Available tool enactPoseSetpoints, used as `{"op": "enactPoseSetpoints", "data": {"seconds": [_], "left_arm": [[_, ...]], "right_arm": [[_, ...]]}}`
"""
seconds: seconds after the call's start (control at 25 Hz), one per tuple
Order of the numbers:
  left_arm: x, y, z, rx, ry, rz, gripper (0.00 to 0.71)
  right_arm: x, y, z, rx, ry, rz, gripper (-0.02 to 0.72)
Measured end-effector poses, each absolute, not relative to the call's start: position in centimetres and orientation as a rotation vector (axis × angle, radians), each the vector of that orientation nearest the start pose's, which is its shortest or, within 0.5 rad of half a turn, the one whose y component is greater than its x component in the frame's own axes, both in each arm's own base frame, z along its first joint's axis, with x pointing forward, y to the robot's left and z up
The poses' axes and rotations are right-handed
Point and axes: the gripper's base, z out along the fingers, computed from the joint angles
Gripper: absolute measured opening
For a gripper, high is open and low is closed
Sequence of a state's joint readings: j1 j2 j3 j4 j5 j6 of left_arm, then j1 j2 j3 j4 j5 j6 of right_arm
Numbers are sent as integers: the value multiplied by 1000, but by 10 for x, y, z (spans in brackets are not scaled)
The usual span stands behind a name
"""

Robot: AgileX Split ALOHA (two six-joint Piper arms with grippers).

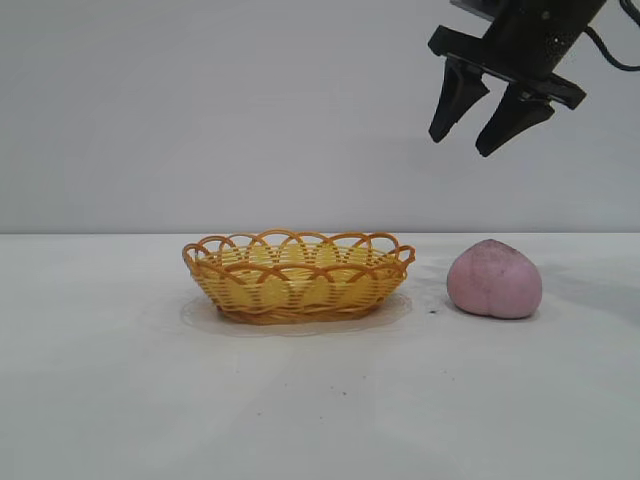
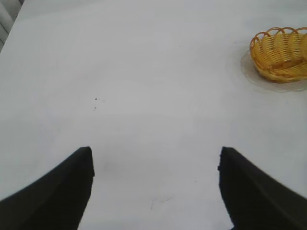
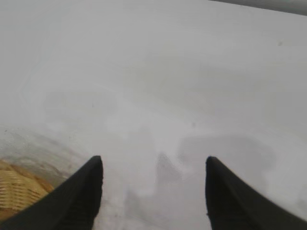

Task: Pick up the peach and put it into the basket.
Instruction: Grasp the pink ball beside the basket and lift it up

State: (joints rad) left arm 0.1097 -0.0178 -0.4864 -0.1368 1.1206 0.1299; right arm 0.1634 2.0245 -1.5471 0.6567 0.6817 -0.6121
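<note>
Pink matte peach (image 1: 494,280) on white bench (image 1: 320,400), just beside basket (image 1: 298,276), untouched | nothing done: grasp, lift, drop all left | wicker basket yellow-orange, oval, scalloped loops, empty | right gripper (image 1: 487,118) overhead, jaws spread, empty | left gripper (image 2: 156,184) jaws spread over bare bench

Lab test bench (bare white table (image 1: 120,400), blank wall (image 1: 200,100)).

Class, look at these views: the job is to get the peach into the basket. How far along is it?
Done: nothing yet. The peach sits on the table beside the empty basket.
In hand: the right gripper hangs open above the peach, holding nothing; the left gripper is open over bare table.
Left: descend, grasp, lift, and place it in the basket.
</note>
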Motion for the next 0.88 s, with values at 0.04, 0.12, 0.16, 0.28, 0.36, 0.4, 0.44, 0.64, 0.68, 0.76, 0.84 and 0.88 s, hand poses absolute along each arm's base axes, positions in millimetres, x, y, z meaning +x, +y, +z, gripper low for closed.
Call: {"op": "enactPoseSetpoints", "data": {"seconds": [0.04, 0.12, 0.16, 0.28, 0.36, 0.4, 0.44, 0.64, 0.68, 0.76, 0.84, 0.88], "left_arm": [[-8, -12, 269, 31, 2092, -21, 526], [-8, -12, 269, 40, 2092, -26, 526], [-8, -12, 269, 54, 2091, -35, 526], [-8, -12, 269, 92, 2090, -56, 526], [-9, -12, 269, 99, 2090, -60, 526], [-9, -12, 269, 99, 2090, -60, 526], [-9, -12, 269, 99, 2090, -60, 526], [-9, -12, 269, 99, 2090, -60, 526], [-8, -12, 269, 99, 2091, -60, 526], [-8, -12, 269, 99, 2091, -60, 526], [-8, -12, 269, 99, 2091, -60, 526], [-8, -12, 269, 99, 2092, -61, 526]], "right_arm": [[435, 107, 216, -451, 2465, 536, 398], [435, 107, 216, -451, 2465, 536, 398], [435, 107, 216, -451, 2465, 536, 398], [435, 107, 216, -453, 2468, 538, 398], [434, 108, 215, -460, 2475, 542, 398], [433, 108, 215, -466, 2481, 544, 398], [433, 107, 215, -483, 2488, 538, 398], [428, 105, 211, -567, 2534, 500, 398], [427, 105, 210, -582, 2542, 494, 398], [424, 103, 213, -622, 2556, 476, 398], [419, 102, 219, -648, 2574, 470, 398], [416, 102, 223, -657, 2585, 470, 398]]}}
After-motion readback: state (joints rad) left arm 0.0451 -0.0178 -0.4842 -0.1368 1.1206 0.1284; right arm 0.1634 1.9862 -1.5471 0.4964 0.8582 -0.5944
